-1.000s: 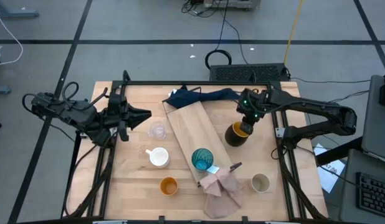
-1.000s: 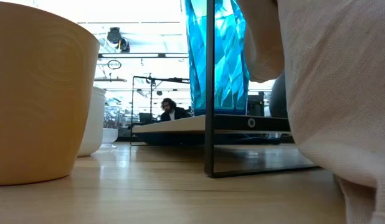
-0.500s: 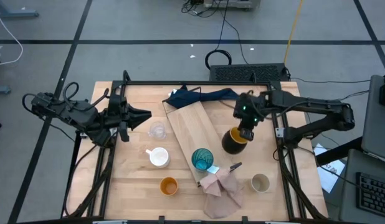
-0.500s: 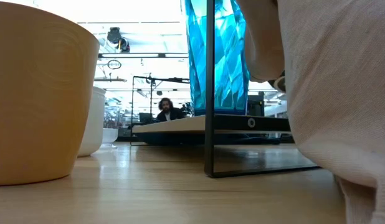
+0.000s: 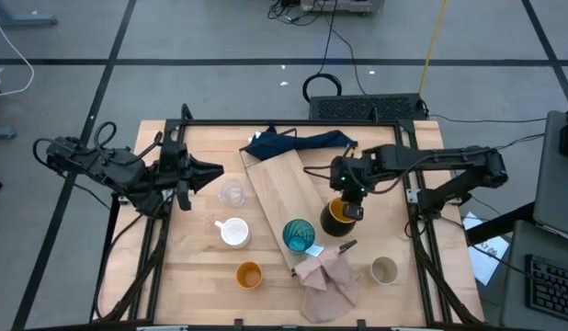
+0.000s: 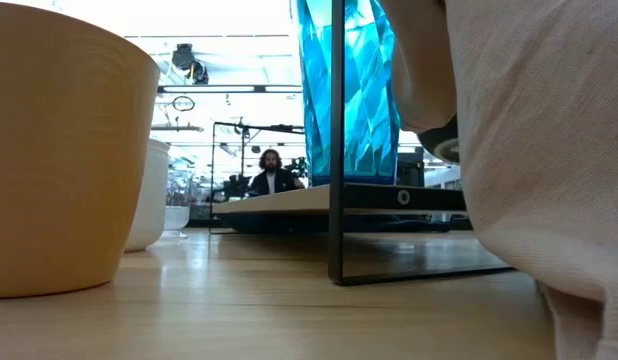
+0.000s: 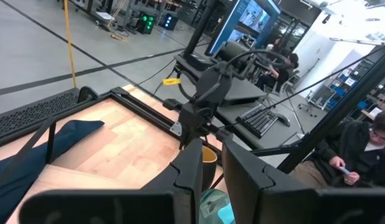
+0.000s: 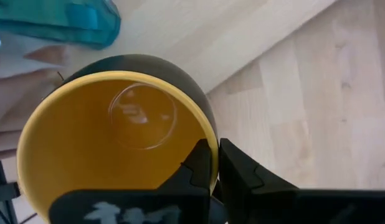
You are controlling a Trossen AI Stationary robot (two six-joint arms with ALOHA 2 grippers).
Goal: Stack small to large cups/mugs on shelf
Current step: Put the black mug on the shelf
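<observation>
The pale wood shelf [image 5: 279, 188] runs slantwise across the table's middle, raised on a dark frame [image 6: 335, 230]. The teal cup [image 5: 299, 234] stands on its near end. My right gripper [image 5: 348, 204] is shut on the mustard-yellow mug [image 5: 335, 219], dark outside, just right of the shelf's edge. The clear glass [image 5: 232, 193], white mug [image 5: 233, 232], orange cup [image 5: 249, 274] and beige-grey cup [image 5: 384, 270] stand on the tabletop. My left gripper [image 5: 213, 172] hovers at the table's left, fingers nearly together, holding nothing. My right gripper pinches the mug's rim [image 8: 208, 149], one finger inside the mug and one outside. The fingers come from above, slanting steeply down. The mug hangs below them, mouth up and slightly tilted, lifted clear above the shelf's right edge [image 8: 255, 59].
A dark blue cloth [image 5: 298, 141] lies at the shelf's far end. A pinkish-beige cloth [image 5: 325, 276] lies at its near end beside the teal cup. Bare tabletop shows right of the shelf [image 5: 385, 230]. People sit in the room beyond the table.
My right gripper has carried the mustard-yellow mug toward the table's near edge and a little left, toward the teal cup, rising slightly and rolling a bit. The mug stays in the hold. My left gripper has kept still.
</observation>
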